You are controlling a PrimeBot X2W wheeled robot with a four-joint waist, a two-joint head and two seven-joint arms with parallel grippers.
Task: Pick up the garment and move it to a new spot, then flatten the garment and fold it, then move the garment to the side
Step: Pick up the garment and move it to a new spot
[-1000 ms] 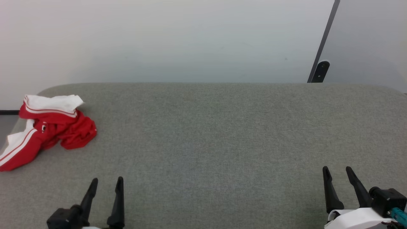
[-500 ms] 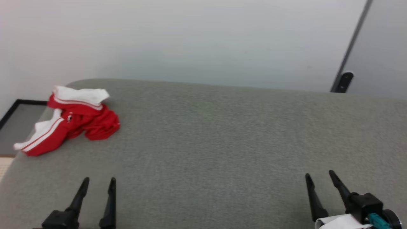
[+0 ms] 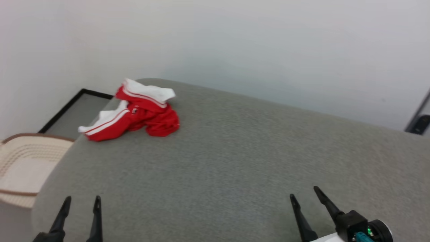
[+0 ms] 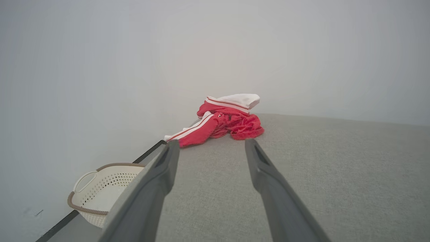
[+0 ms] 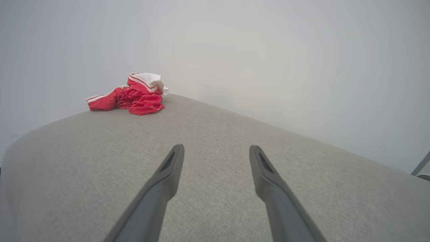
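The garment [image 3: 141, 116] lies crumpled, red with white striped sleeves, at the far left corner of the grey padded table [image 3: 235, 161]. In the left wrist view the garment [image 4: 225, 119] sits straight ahead beyond the fingertips; in the right wrist view the garment [image 5: 134, 95] is far off to the upper left. My left gripper [image 3: 82, 200] stands open at the near left edge, well short of the cloth. My right gripper [image 3: 304, 193] stands open at the near right, empty. Nothing is between either pair of fingers.
A cream perforated basket [image 3: 23, 168] with a brown rim stands on the floor left of the table, also the basket [image 4: 100, 188] below the table's left edge. A pale wall runs behind. A dark post [image 3: 418, 117] rises at the far right.
The head camera has turned left, so the whole picture shifted right and the basket came into view. The garment lies as before. Both grippers stay open.
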